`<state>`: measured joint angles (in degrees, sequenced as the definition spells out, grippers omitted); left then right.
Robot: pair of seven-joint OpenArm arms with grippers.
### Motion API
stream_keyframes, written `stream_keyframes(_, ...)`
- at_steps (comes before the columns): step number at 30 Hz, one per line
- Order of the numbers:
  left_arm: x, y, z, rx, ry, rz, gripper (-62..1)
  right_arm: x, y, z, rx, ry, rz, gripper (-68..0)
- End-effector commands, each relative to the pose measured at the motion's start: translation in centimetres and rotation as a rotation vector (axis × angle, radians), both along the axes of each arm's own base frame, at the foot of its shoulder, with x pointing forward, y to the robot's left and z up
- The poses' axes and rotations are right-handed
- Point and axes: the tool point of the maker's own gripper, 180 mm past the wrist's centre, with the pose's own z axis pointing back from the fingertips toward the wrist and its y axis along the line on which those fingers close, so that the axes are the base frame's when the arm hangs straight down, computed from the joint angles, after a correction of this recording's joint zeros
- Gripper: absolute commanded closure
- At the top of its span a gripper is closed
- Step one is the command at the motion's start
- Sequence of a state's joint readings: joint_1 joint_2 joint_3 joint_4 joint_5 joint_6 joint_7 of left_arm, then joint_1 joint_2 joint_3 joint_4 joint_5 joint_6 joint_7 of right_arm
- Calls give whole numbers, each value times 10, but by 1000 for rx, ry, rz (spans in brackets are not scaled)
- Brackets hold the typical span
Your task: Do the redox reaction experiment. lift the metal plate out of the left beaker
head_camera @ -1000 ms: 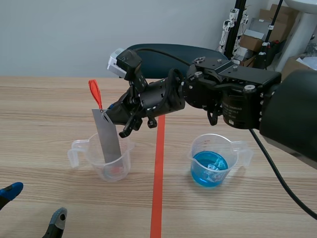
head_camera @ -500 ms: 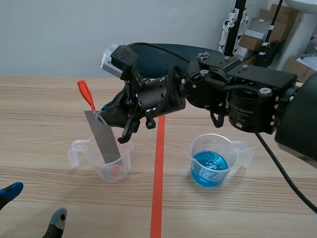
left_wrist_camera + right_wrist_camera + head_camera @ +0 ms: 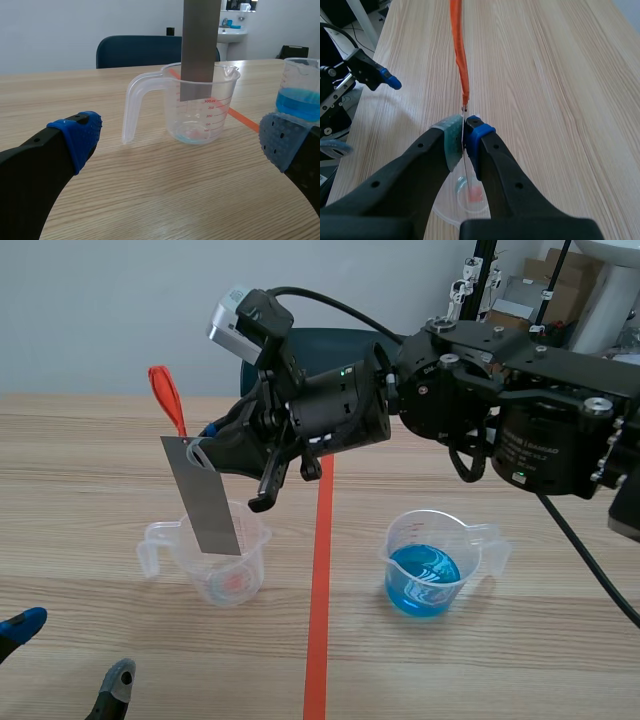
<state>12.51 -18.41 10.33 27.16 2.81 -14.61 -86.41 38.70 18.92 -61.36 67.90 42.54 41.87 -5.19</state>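
Observation:
A grey metal plate [image 3: 203, 497] with an orange-red tag [image 3: 167, 397] at its top hangs tilted, its lower end just inside the rim of the clear left beaker [image 3: 213, 575]. My right gripper [image 3: 207, 454], reaching past the middle tape line, is shut on the plate's top end; in the right wrist view the pads [image 3: 472, 138] pinch the thin plate [image 3: 465, 167] edge-on, with the tag [image 3: 459, 47] ahead. In the left wrist view the plate [image 3: 200, 47] dips into the beaker [image 3: 192, 110]. My left gripper [image 3: 62, 660] rests open near the table's front left.
A second clear beaker [image 3: 435, 562] with blue liquid stands right of the orange-red tape line [image 3: 320, 590]. The left beaker holds a little reddish residue at its bottom. A dark chair back [image 3: 330, 350] stands behind the table; boxes and stands are at the back right.
My right gripper has risen and shifted left with the plate, drawing it most of the way up out of the left beaker. The left arm has not moved.

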Motion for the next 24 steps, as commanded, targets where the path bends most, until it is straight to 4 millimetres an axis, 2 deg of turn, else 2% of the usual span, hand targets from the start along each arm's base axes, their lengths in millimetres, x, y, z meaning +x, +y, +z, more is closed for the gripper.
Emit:
stream_keyframes(1,1,4,12,-16,-56,8,-623,-1,2,20,43,-34,28,-5)
stream_keyframes(10,1,4,12,-16,-56,8,-623,-12,-1,45,94,-95,65,-5)
stream_keyframes(24,1,4,12,-16,-56,8,-623,-3,-13,83,146,-103,52,-6)
